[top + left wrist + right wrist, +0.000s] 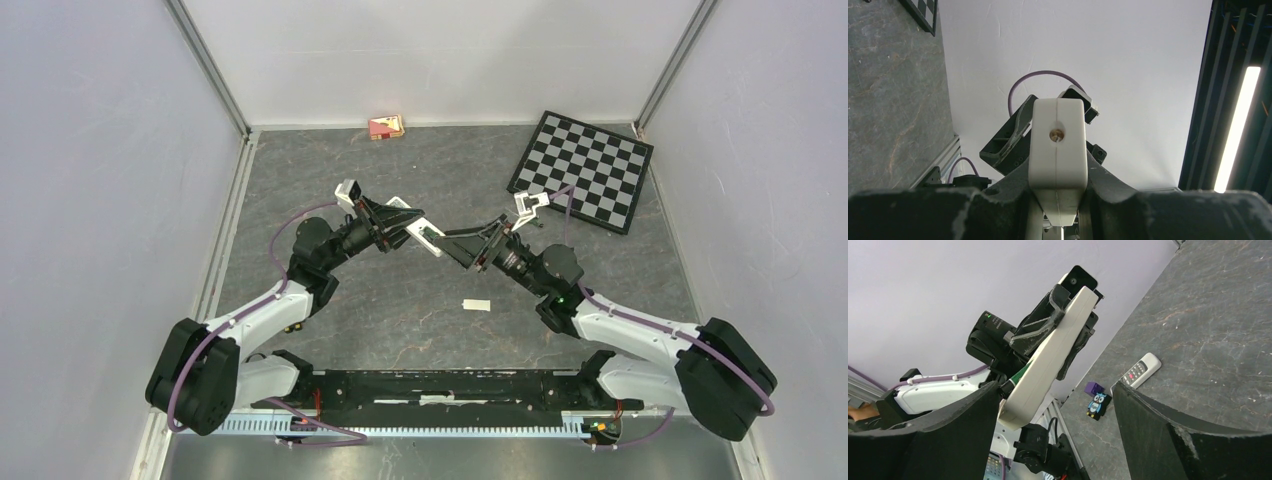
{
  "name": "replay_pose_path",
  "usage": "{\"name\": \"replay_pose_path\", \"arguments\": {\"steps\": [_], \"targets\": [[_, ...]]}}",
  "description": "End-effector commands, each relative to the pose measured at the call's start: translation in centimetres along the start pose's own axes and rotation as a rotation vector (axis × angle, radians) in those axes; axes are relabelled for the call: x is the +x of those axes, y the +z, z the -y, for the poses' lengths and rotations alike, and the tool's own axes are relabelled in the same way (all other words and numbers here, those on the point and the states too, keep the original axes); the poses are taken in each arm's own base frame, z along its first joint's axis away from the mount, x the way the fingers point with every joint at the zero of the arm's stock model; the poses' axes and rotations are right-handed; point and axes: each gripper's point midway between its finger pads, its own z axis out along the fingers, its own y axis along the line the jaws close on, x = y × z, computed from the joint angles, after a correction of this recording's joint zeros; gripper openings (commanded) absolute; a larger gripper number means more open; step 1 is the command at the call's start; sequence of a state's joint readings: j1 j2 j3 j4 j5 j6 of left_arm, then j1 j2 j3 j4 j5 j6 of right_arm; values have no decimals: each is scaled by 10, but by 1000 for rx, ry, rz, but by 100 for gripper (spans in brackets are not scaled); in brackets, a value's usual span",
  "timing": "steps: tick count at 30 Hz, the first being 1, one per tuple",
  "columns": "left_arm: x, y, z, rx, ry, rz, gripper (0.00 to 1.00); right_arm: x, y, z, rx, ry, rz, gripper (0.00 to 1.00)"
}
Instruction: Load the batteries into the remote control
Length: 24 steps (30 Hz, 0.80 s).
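your right end effector (1054, 390) gapes empty; just ahead, left end effector (1058, 195) pinches the remote control (1053, 355) by its sides: likely light, rigid, slick.

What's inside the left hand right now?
A white remote, clamped in the left hand. Its middle is covered by the fingers; nothing else shows in the grip.
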<state>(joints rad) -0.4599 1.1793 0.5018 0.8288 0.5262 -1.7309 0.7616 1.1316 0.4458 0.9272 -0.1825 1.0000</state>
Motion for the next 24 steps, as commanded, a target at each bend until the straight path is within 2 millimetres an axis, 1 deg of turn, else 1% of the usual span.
{"name": "replay_pose_path", "arguments": {"steps": [1, 6, 7, 8, 9, 10, 12, 16, 19, 24], "targets": [[17, -4, 42, 134, 92, -74, 2, -8, 8, -6, -8, 50, 26, 85], [22, -5, 52, 163, 171, -84, 2, 0, 9, -3, -2, 102, -1, 82], [22, -5, 53, 162, 180, -84, 2, 2, 10, -4, -16, 98, -10, 83], [21, -4, 52, 154, 184, -81, 2, 2, 9, -8, -34, 92, -12, 86], [20, -4, 50, 146, 187, -78, 2, 1, 8, -13, -67, 80, -9, 92], [19, -3, 48, 134, 182, -73, 2, -3, 5, -25, -128, 62, 6, 94], [17, -3, 43, 113, 180, -65, 2, -3, 4, -35, -180, 64, -1, 97], [14, -2, 35, 81, 171, -52, 2, -7, -1, -61, -316, 79, 1, 98], [13, -2, 32, 74, 166, -50, 2, -11, -5, -74, -376, 95, 14, 98], [13, -2, 31, 71, 166, -46, 2, -11, -4, -67, -327, 68, 16, 98]]}}
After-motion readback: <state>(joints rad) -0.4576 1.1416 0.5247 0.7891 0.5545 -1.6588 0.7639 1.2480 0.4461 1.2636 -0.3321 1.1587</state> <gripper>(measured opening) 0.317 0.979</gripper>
